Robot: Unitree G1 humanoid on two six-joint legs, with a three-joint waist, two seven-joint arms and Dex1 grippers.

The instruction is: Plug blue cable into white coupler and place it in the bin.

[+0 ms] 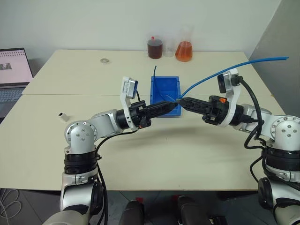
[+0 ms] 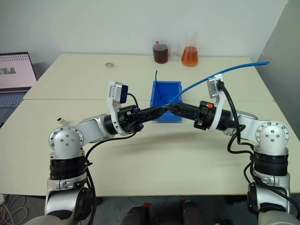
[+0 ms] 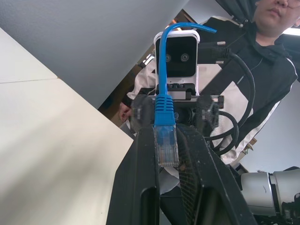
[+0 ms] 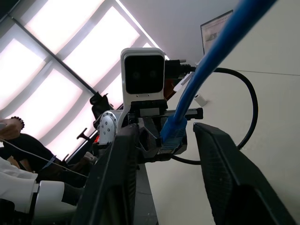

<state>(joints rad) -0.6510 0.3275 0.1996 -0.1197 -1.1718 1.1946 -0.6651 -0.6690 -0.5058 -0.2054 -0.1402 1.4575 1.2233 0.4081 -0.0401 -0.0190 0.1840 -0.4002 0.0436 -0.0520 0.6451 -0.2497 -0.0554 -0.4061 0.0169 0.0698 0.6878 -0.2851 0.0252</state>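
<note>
Grippers meet above the bin [image 1: 165, 88]: left gripper [image 1: 175, 107] clamps the blue cable [image 1: 220, 74] plug, right gripper [image 4: 161, 150] straddles it, jaws apart — regrasp squarely behind the plug.

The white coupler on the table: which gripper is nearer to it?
Left. The coupler lies near the table's left side, well left of the left gripper; the right gripper is farther still, beyond the left one.

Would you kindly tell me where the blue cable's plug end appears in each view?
Left eye: blue cable ends at centre, over the bin.
Right eye: centre, at the meeting claw tips.
Left wrist: centre, plug between the fingers.
Right wrist: centre.
Shared landmark: the plug's blue boot.
</note>
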